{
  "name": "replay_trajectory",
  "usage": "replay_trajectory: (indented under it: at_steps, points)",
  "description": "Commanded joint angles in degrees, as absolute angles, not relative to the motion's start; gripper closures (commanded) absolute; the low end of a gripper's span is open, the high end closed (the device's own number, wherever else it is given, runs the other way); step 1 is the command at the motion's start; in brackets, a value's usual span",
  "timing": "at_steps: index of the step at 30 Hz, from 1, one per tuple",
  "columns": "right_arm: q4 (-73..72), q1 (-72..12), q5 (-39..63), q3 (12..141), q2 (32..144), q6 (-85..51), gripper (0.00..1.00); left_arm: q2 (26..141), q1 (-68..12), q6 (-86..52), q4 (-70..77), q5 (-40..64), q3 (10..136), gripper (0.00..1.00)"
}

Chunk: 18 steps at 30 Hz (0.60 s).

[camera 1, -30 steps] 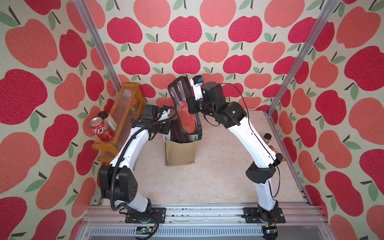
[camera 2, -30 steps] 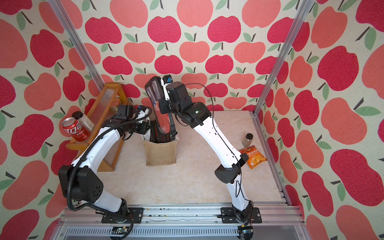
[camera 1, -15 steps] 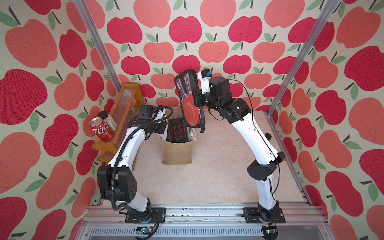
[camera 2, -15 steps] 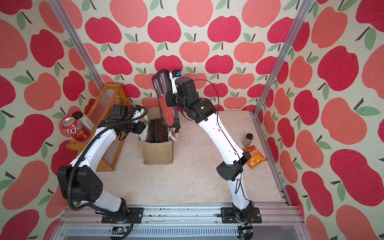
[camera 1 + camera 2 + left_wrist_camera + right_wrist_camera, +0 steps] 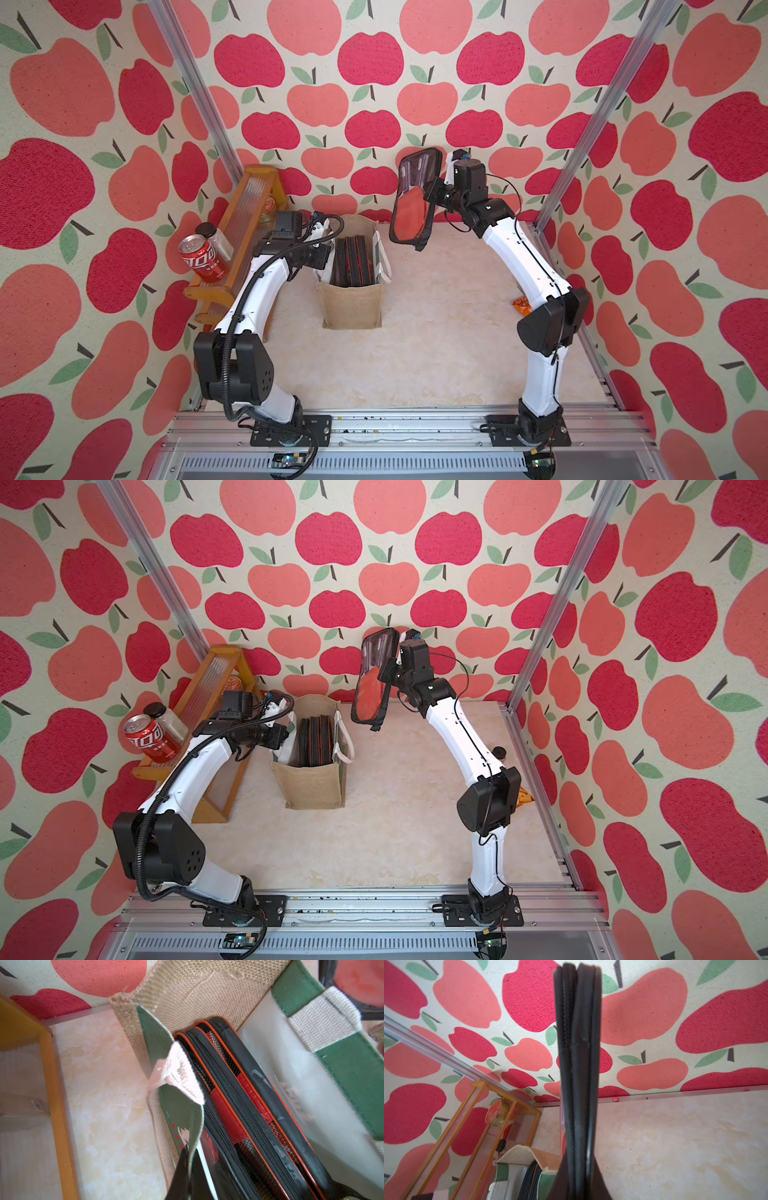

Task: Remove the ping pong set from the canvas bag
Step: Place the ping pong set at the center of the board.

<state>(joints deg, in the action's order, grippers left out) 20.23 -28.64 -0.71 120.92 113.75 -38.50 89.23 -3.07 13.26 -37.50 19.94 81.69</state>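
Top views: right jaws clamp ping pong set (image 5: 411, 208); left jaws pinch canvas bag (image 5: 351, 307) holding cases (image 5: 353, 259).

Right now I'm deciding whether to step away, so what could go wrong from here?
1. The right gripper pinches the ping pong set by one edge, high above the table; it might swing or slip.
2. The left gripper is shut on the rim of the canvas bag; a tug could tip it with the black cases inside.
3. The right arm's elbow hangs beside an orange snack packet and could knock it.
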Motion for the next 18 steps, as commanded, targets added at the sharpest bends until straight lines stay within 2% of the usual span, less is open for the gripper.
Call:
replay_trajectory:
  at_steps: [1, 6, 18]
  points:
    - [6.8, -27.4, 1.3, 116.2, 109.9, -47.1, 1.0, 88.4, -2.5, 14.4, -39.5, 19.0, 80.6, 1.0]
    - [1.9, -24.7, 5.3, 112.4, 114.1, -52.5, 1.0, 88.0, -2.5, 14.3, -39.8, 19.4, 80.5, 1.0]
    - [0.7, -20.4, 19.9, 119.3, 130.5, -56.2, 1.0, 85.5, -2.2, 15.2, -39.7, 17.9, 78.3, 1.0]
